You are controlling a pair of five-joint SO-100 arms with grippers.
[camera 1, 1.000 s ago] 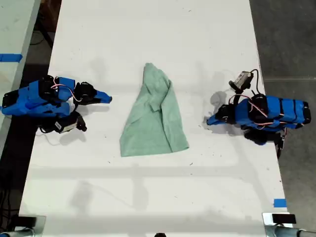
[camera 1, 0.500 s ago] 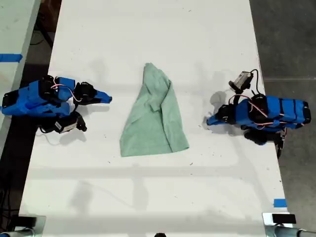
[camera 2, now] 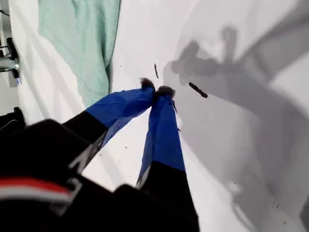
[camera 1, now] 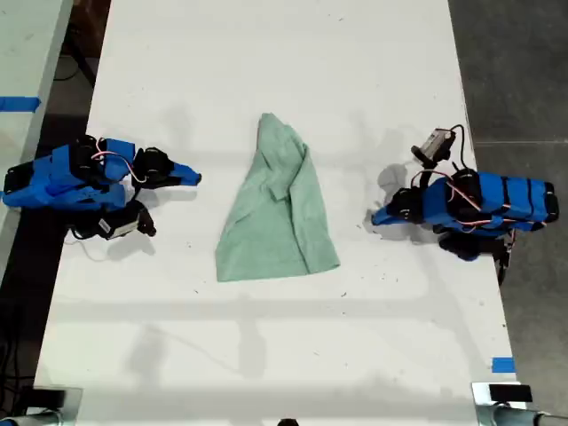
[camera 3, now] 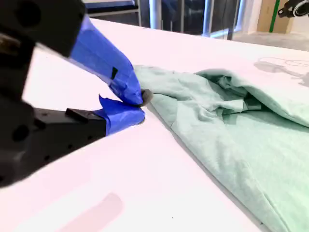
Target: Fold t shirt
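Note:
The t shirt [camera 1: 280, 213] is a pale mint-green, wrinkled, roughly triangular piece lying flat in the middle of the white table [camera 1: 266, 355], its point toward the exterior view's top. It also shows in the first wrist view as the t shirt [camera 2: 84, 38] and in the second wrist view as the t shirt [camera 3: 231, 125]. My first gripper [camera 1: 377, 217] rests at the exterior view's right, shut on nothing, its blue tips [camera 2: 157, 89] touching, a short gap from the cloth. Opposite it, at the exterior view's left, my second gripper [camera 1: 195, 177] is also shut and empty, with tips [camera 3: 140, 104] just short of the shirt's edge.
Small dark specks [camera 2: 198, 90] dot the table near my first gripper. Blue tape [camera 1: 502, 365] and a metal clamp [camera 1: 501, 395] sit at the exterior view's lower right corner. Another table with blue tape [camera 1: 18, 103] stands off the exterior view's left. Grey floor [camera 1: 515, 71] lies beyond the right table edge.

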